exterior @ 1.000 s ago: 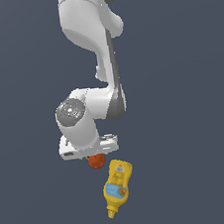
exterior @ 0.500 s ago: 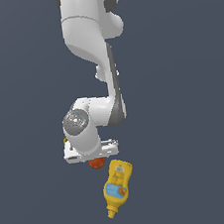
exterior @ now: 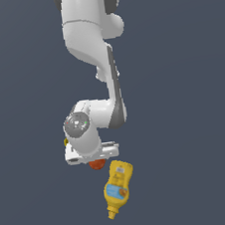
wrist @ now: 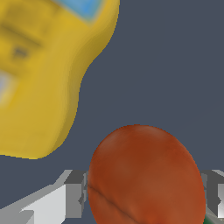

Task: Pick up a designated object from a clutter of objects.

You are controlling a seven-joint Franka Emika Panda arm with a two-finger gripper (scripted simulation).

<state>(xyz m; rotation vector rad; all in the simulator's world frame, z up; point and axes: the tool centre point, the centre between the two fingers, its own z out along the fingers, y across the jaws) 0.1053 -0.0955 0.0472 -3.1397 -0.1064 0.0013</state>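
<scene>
Ball (wrist: 146,175) sits between the gripper's (wrist: 144,197) spread fingers (wrist: 75,192), seemingly not yet squeezed. Close evenly, centred, clear of the bottle (wrist: 39,74) at upper left.

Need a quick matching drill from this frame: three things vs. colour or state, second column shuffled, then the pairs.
Things:
1. ball
2. mustard bottle
3. gripper

Descriptions:
A. yellow with a blue label, lying on its side
B. grey fingers, one on each side of a round object
C. orange-red, matte, round

Pairs: 1-C, 2-A, 3-B
</scene>
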